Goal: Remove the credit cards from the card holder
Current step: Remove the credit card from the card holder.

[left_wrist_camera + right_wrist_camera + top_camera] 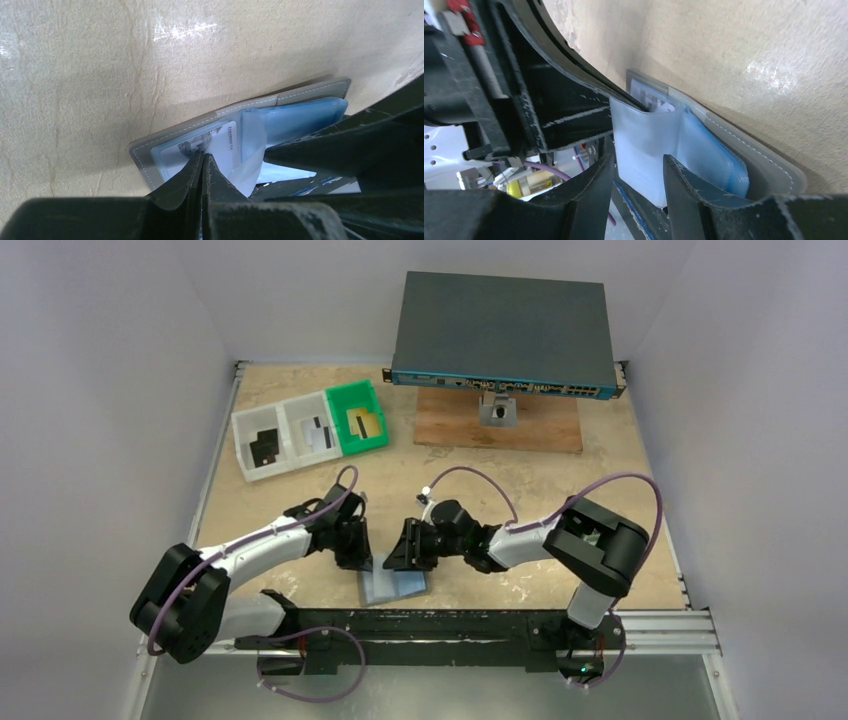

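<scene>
The card holder (398,586) lies open on the table near the front edge, grey stitched border (145,153) outward and bluish clear pockets up. A pale printed credit card (224,145) shows inside its left pocket. My left gripper (202,156) is shut, its tips pressing down on that pocket. My right gripper (639,167) is open, with a raised clear pocket leaf (644,142) standing between its fingers, touching neither clearly. In the top view the left gripper (362,552) and right gripper (405,548) meet over the holder. Other credit cards (318,433) lie in the trays.
Two white trays (243,430) and a green tray (378,400) stand at the back left, holding black, silver and gold cards. A large dark grey box with ports (505,330) sits on a wooden board (545,430) at the back. A black rail (450,625) runs along the front edge.
</scene>
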`<state>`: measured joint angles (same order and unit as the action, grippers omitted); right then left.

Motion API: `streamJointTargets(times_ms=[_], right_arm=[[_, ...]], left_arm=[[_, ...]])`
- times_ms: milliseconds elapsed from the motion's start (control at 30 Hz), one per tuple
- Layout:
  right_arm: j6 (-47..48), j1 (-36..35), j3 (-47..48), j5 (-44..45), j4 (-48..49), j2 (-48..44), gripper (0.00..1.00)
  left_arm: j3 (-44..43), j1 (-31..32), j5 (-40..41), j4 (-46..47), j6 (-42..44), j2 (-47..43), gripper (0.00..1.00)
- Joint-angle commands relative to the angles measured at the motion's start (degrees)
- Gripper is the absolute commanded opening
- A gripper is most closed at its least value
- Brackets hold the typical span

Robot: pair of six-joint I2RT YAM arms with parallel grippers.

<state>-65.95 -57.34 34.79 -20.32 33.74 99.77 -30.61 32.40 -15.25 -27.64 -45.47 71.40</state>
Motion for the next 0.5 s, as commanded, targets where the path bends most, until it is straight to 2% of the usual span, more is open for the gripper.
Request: streamJointTargets(times_ms=[0,267,467], right_arm=[[3.97,0.02,3.19,4.97,-8.40,-4.39,0.42],[8.01,-0.13,6.37,13.42,-22.07,-12.96,0.48],[9.96,-0.14,7.09,21.39,-32.21,-20.68,0.52]], left_arm=[[-2.13,1.49,0.96,-1.41,0.28,-1.43,0.00],[-8.51,4.93,-0.10,-4.86,0.05,-4.95,0.00],[-11.95,7.79,-2.42,-2.55,-0.50,-0.27,0.00]])
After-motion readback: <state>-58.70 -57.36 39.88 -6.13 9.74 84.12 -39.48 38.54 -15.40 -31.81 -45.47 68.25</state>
